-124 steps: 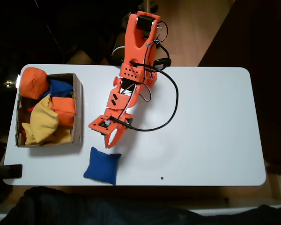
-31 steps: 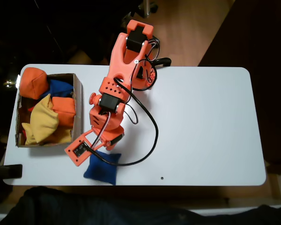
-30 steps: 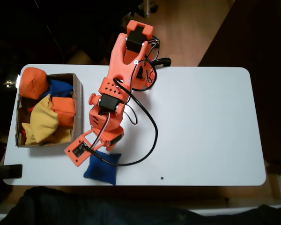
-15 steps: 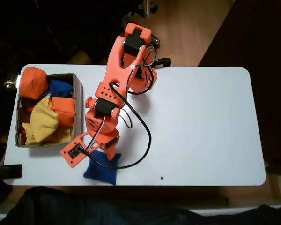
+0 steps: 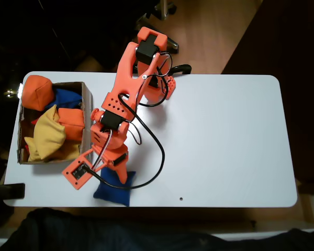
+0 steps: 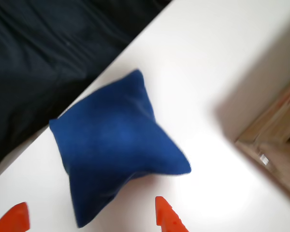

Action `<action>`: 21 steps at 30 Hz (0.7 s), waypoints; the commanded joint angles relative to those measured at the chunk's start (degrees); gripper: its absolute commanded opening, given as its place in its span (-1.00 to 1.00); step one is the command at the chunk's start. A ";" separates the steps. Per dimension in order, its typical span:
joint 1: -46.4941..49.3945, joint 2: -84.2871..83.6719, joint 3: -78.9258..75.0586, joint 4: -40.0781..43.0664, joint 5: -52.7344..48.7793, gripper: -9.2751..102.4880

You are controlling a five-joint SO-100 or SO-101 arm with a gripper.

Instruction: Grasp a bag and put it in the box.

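Observation:
The blue bag lies on the white table near its front edge, just right of the box's near corner. The orange arm reaches down over it, and my gripper covers the bag's upper half in the fixed view. In the wrist view the bag is a puffy blue square, with two orange fingertips at the bottom edge on either side of its lower corner. The gripper is open and holds nothing. The brown cardboard box stands at the table's left end; its corner shows at the right of the wrist view.
Orange, yellow and blue beanbags fill the box. A black cable loops from the arm across the table. Dark cloth lies beyond the table's front edge. A black object sits at the front left corner.
The arm has shifted slightly toward the front left. The gripper has come down over the blue bag, which has not moved.

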 commanded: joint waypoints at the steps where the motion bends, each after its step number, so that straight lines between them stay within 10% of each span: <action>1: 1.32 0.00 -1.41 -1.49 -3.60 0.13; 21: 2.72 -6.15 -1.67 -10.20 -16.44 0.13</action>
